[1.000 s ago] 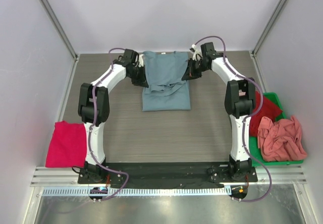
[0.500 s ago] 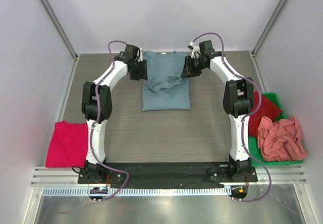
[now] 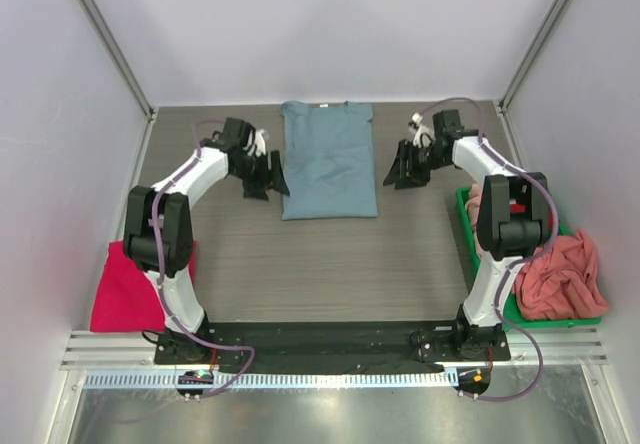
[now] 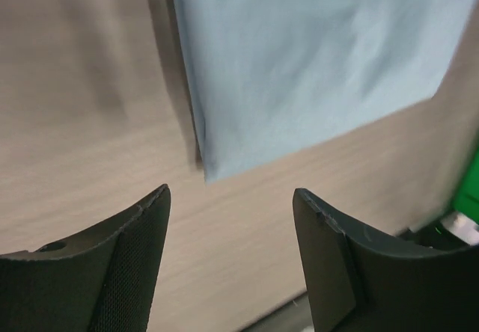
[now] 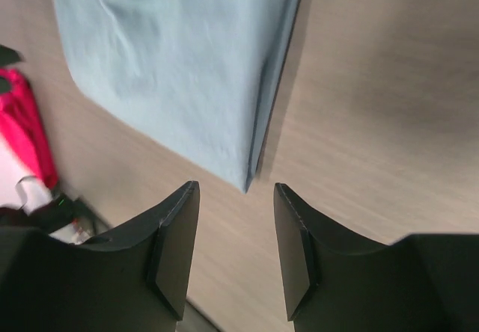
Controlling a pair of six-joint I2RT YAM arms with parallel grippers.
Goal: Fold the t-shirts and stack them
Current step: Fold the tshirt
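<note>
Two-arm shirt folding, seen from above and from each wrist. The grey-blue shirt (image 3: 328, 159) lies flat as a long rectangle at the middle of the table's (image 3: 330, 264) far edge, collar toward that edge and its sides turned in. We see the left gripper (image 3: 270, 180) just beside the shirt's near left corner and the right gripper (image 3: 398, 172) just beside its right edge. Both have their fingers spread and hold nothing.

In the left wrist view, the near corner of the cloth shows between and beyond the spread fingers (image 4: 135, 235). The right wrist view shows the matching corner in the same way, with the folded layers visible along the edge.

We judge the step in hand to be the crosswise fold. To do it well, each gripper should take its near corner low enough to catch every layer. Both should then lift together and carry the hem evenly toward the collar, so that the edges meet square and the turned-in sides do not spill out.

A folded magenta shirt (image 3: 130, 286) lies at the near left corner of the table, the likely base of the stack. A green bin (image 3: 468, 226) stands along the right edge with a salmon-pink shirt (image 3: 560, 274) heaped in it. The right arm leans over the bin, so its elbow has little room on that side. We see nothing lying between either gripper and its corner.
</note>
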